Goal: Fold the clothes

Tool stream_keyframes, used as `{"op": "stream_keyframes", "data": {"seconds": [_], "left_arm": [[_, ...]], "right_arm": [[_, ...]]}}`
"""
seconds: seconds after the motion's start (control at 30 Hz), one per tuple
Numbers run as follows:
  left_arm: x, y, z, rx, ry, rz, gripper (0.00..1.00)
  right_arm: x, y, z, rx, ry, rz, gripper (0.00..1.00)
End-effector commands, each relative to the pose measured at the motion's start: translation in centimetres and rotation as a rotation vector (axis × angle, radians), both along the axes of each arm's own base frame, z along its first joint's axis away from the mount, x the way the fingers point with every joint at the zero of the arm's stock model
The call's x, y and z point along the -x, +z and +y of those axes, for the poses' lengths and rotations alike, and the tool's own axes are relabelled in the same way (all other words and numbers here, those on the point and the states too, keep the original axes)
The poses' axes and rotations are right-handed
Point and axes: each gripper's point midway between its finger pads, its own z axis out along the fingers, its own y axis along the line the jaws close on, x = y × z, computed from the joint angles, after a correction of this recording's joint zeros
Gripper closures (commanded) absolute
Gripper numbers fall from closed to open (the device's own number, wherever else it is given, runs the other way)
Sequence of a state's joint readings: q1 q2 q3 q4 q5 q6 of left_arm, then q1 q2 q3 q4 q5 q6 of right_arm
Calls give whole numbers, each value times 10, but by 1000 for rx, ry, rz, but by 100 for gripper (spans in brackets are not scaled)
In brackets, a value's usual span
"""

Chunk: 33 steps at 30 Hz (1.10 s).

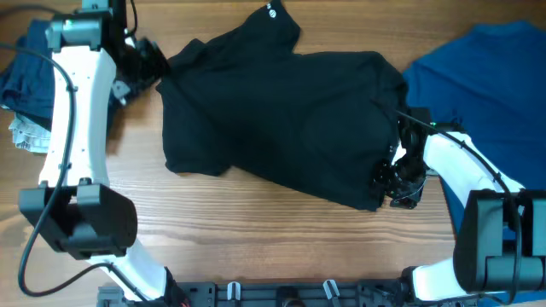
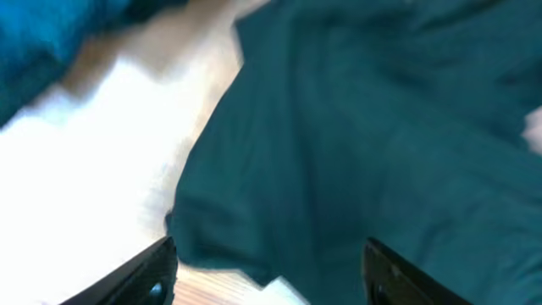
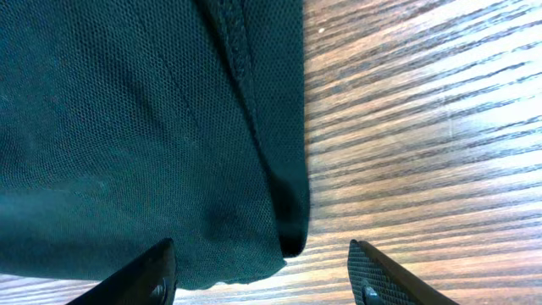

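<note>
The clothes lie on a wooden table (image 1: 256, 247). A large black shirt (image 1: 281, 111) is spread across the middle, with a small white logo mark (image 1: 271, 10) at its top. My left gripper (image 1: 149, 61) sits at the shirt's upper left corner. In the left wrist view the gripper (image 2: 271, 275) is open, with the dark fabric (image 2: 356, 127) just ahead of the fingers. My right gripper (image 1: 399, 188) is at the shirt's lower right corner. It (image 3: 262, 275) stands open over the hemmed corner (image 3: 127, 127), gripping nothing.
A royal-blue shirt (image 1: 486, 77) lies at the right edge, beside the right arm. Folded navy pieces (image 1: 21, 72) sit at the far left on a pale patterned cloth (image 1: 26, 132). Blue fabric (image 2: 51, 42) shows blurred in the left wrist view.
</note>
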State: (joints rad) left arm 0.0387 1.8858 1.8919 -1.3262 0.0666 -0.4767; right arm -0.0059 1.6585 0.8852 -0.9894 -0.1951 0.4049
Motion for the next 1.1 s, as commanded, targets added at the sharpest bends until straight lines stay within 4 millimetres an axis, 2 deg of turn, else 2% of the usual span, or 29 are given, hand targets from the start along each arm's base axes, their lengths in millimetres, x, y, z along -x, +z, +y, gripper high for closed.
{"op": "stream_keyframes", "data": {"seconds": [0.0, 0.13, 0.23, 0.33, 0.4, 0.47, 0.53, 0.6, 0.67, 0.83, 0.87, 0.93, 1.07], "left_arm": [[35, -42, -6, 36, 56, 174, 29], [70, -91, -7, 41, 93, 321, 18], [83, -111, -7, 40, 104, 367, 15], [84, -124, -8, 41, 104, 361, 17], [81, -124, -7, 40, 103, 347, 18], [90, -129, -8, 40, 104, 381, 19], [101, -145, -8, 39, 106, 408, 21], [113, -166, -8, 40, 107, 423, 25], [125, -179, -8, 40, 116, 446, 29], [112, -185, -4, 43, 127, 385, 34], [108, -185, -4, 43, 126, 369, 39], [105, -186, 0, 24, 128, 357, 96], [135, -182, 15, -77, 200, 473, 96]], "right_arm": [[-2, 3, 2, -18, 7, -20, 34], [-6, 2, 2, -17, 8, -37, 34], [-12, 1, 2, -17, 7, -61, 35], [-26, 4, 2, -14, 8, -109, 40], [-52, 22, 0, -8, 11, -179, 39], [-72, 38, 0, -9, 37, -240, 38], [-87, 51, 0, -9, 61, -292, 37], [-92, 55, 0, -9, 61, -310, 36], [-93, 55, 0, -9, 61, -311, 36], [-96, 56, 0, -8, 62, -323, 34], [-96, 56, 0, -8, 62, -323, 34], [-95, 56, 0, -8, 69, -322, 34], [-94, 55, 0, -9, 80, -321, 34]]}}
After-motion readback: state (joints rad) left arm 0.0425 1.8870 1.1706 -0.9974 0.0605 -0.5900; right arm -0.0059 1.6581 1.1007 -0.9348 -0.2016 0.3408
